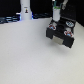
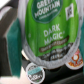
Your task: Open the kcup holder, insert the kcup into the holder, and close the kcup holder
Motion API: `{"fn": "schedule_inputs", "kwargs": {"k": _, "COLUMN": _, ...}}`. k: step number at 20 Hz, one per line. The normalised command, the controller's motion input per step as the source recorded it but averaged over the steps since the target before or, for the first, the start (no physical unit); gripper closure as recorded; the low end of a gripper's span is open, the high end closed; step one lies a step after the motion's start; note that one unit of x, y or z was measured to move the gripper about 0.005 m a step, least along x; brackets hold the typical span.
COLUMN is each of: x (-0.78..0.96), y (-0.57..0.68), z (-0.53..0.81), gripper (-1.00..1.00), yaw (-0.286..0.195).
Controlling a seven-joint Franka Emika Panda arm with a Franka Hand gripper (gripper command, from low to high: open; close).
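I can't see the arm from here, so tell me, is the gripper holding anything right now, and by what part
Yes. The gripper holds the kcup above the kcup holder. The fingers seem to clamp its sides; the contact itself isn't clearly visible.

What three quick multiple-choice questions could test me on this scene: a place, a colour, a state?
1. Where is the holder in the exterior view? A left; B right; C centre.
2. What colour is the kcup lid? A red; B green; C blue.
3. The kcup is: A lying loose; B held in the gripper; C crushed.
Answers: B, it stands at that view's right; B, the wrist view shows a green lid; B, the gripper grips it above the holder.
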Motion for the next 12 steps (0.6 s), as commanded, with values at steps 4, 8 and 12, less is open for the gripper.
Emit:
{"fn": "schedule_inputs", "kwargs": {"k": 4, "x": -0.01, "y": 0.58, "z": -0.05, "gripper": 1.00, "yaw": 0.056}}
{"fn": "schedule_inputs", "kwargs": {"k": 8, "x": -0.10, "y": 0.42, "z": -0.17, "gripper": 1.00, "yaw": 0.063}}
{"fn": "schedule_inputs", "kwargs": {"k": 12, "x": 0.10, "y": 0.22, "z": -0.18, "gripper": 1.00, "yaw": 0.049}}
